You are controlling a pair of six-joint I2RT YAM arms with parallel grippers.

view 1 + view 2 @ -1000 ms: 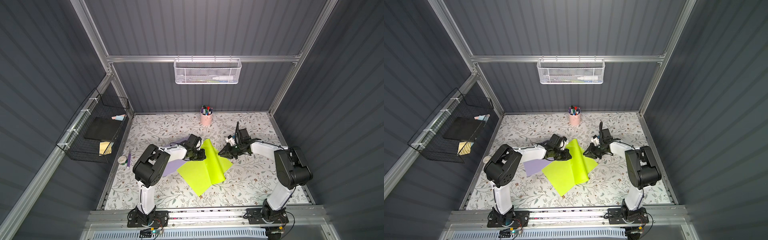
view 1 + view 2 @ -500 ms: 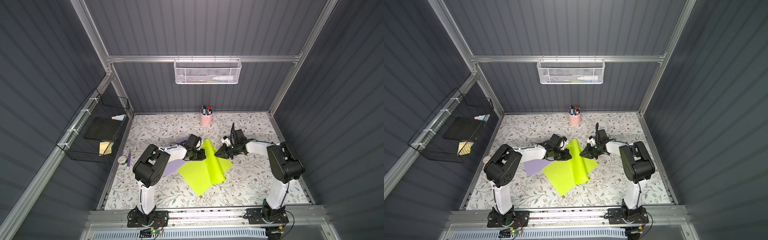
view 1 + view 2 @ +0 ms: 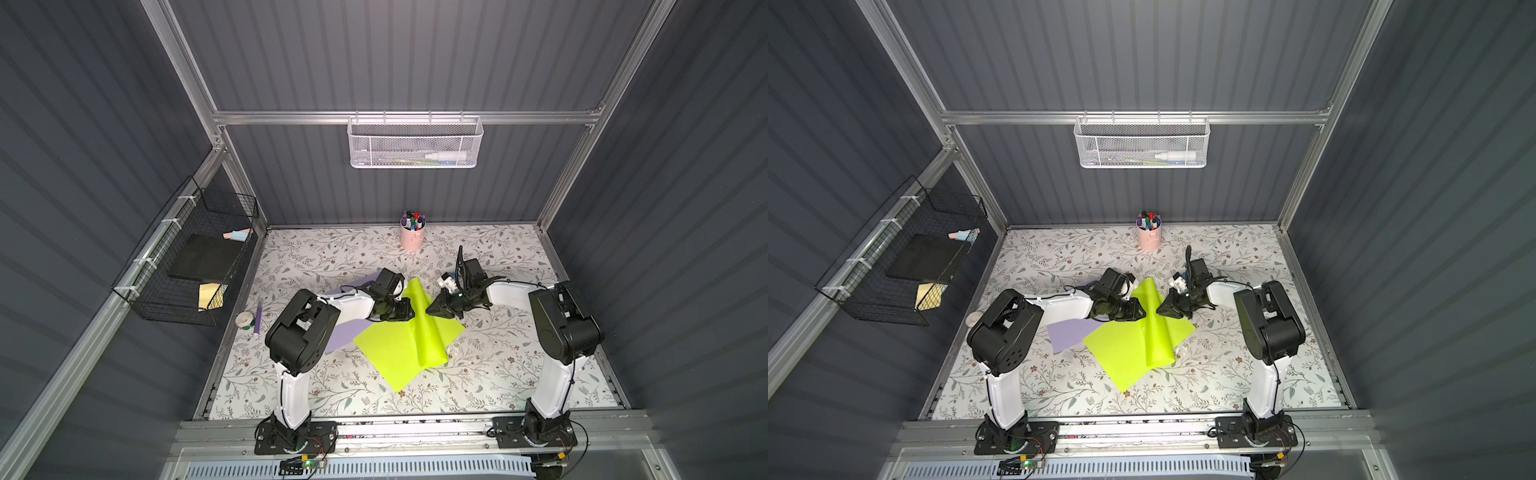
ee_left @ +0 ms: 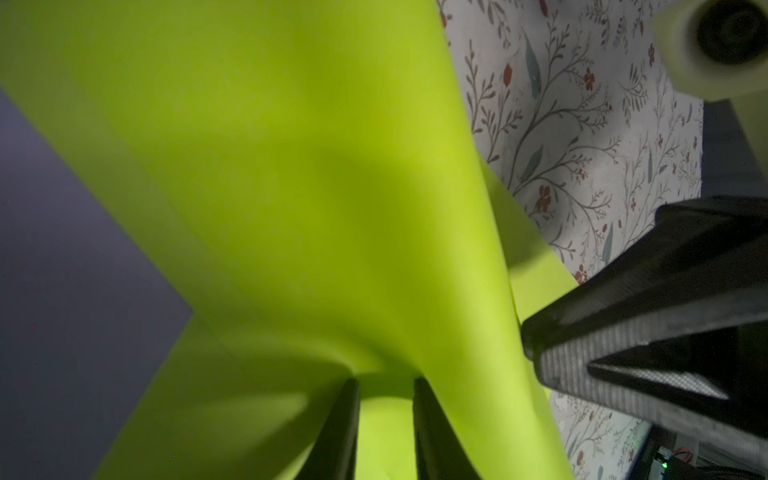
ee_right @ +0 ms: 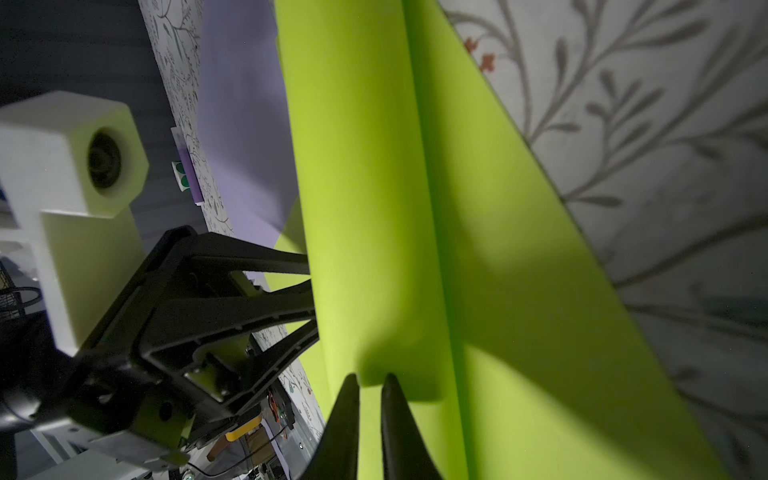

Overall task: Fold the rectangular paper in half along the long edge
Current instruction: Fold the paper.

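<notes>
Here's the paper (image 3: 390,353), a lime-green sheet lying cornerwise in the middle of the flowered table (image 3: 332,257). One corner points to the back wall and one toward the arm bases. It isn't flat. A soft, rounded ridge runs from the far corner down toward the near side, and the strip on the robot's right of that ridge looks paler and curls over. There's no sharp crease anywhere, just a bulge. On the left, the sheet overlaps a lilac sheet (image 3: 1065,334) that lies partly under the left arm. Both grippers face each other partway along the ridge, with a strip of green between their tips. The left gripper (image 4: 384,382) has its fingers a little parted, with green showing in the gap. The right gripper (image 5: 371,378) has its fingers almost together, over the ridge.
</notes>
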